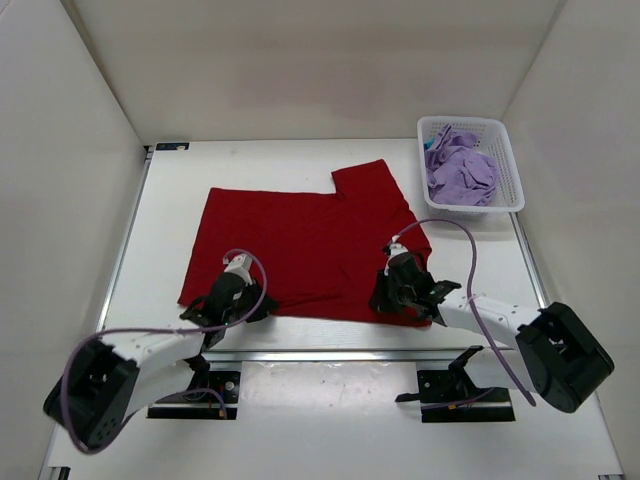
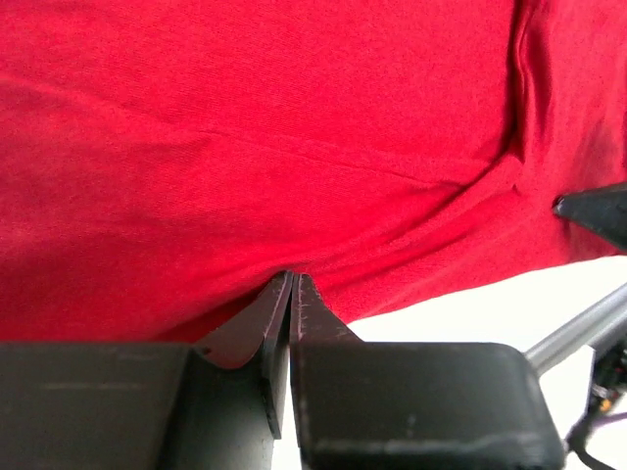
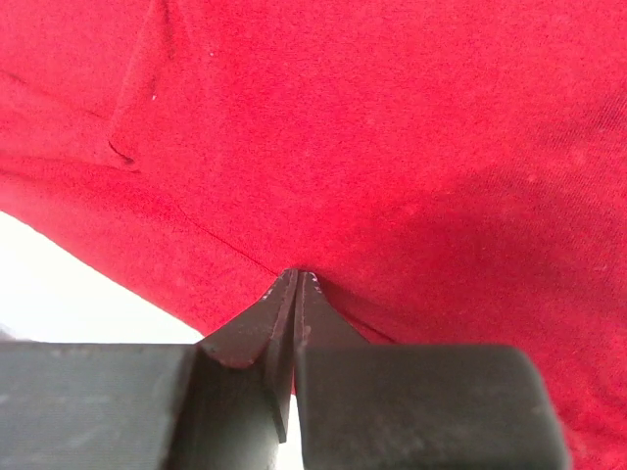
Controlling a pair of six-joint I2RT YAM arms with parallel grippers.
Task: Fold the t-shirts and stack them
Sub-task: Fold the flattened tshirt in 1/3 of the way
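The deep red t-shirt (image 1: 300, 240) lies spread flat in the middle of the table, one sleeve reaching toward the back right. My left gripper (image 1: 258, 308) is down at its near hem on the left, jaws shut on the red cloth (image 2: 294, 127) at the tips (image 2: 292, 277). My right gripper (image 1: 388, 305) is at the near hem on the right, also shut, its tips (image 3: 297, 274) pinching the red fabric (image 3: 392, 127). The lavender t-shirt (image 1: 460, 175) lies crumpled in the basket. A bit of the teal t-shirt (image 1: 432, 143) peeks out at the basket's far left corner.
The white mesh basket (image 1: 512, 170) stands at the back right corner of the table. White walls close in the left, back and right sides. Purple cables loop over both arms. A black part of the right arm (image 2: 598, 211) shows at the edge of the left wrist view.
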